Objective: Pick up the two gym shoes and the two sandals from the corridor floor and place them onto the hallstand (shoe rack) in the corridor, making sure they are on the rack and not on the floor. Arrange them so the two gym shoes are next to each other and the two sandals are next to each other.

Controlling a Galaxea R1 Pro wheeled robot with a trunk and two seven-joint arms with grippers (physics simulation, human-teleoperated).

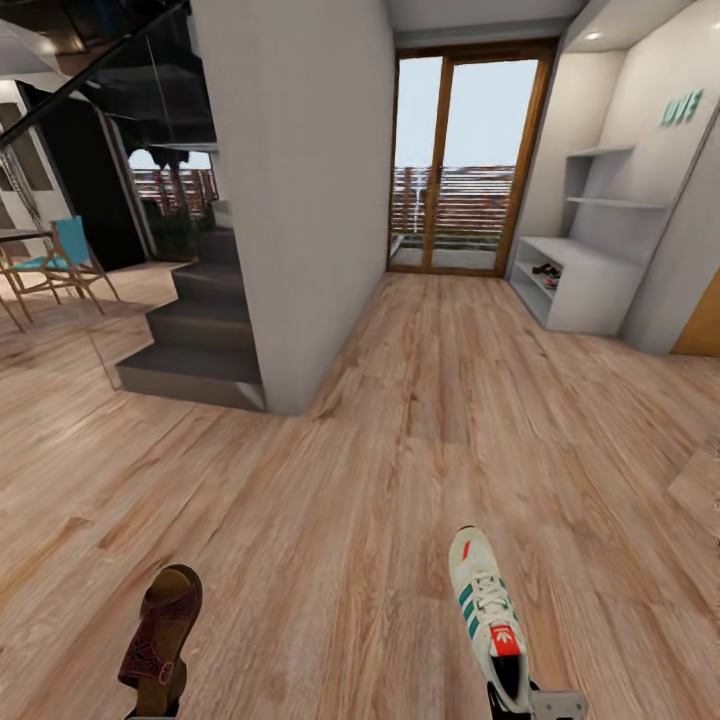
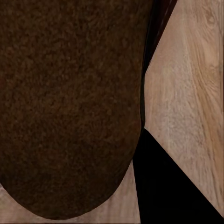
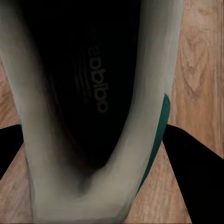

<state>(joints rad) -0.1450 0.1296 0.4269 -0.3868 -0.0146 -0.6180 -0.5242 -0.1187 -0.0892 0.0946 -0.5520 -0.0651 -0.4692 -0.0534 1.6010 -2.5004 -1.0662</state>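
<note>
A dark brown sandal (image 1: 160, 625) hangs over the corridor floor (image 1: 400, 470) at the lower left of the head view, with my left gripper (image 1: 152, 708) shut on its heel end. The sandal's sole (image 2: 65, 102) is close up in the left wrist view, beside one dark finger (image 2: 172, 186). At the lower right, my right gripper (image 1: 525, 698) is shut on the heel of a cream gym shoe (image 1: 485, 605) with green stripes. Its opening (image 3: 93, 93) sits between two dark fingers (image 3: 198, 172). The pale grey hallstand (image 1: 590, 290) stands far off at the right wall, with small shoes (image 1: 547, 272) on a low shelf.
A grey wall block (image 1: 300, 200) and dark stairs (image 1: 200, 330) stand ahead on the left. A glass door (image 1: 465, 160) closes the corridor's far end. Wooden chairs (image 1: 60, 265) are at the far left. A wide strip of floor runs toward the hallstand.
</note>
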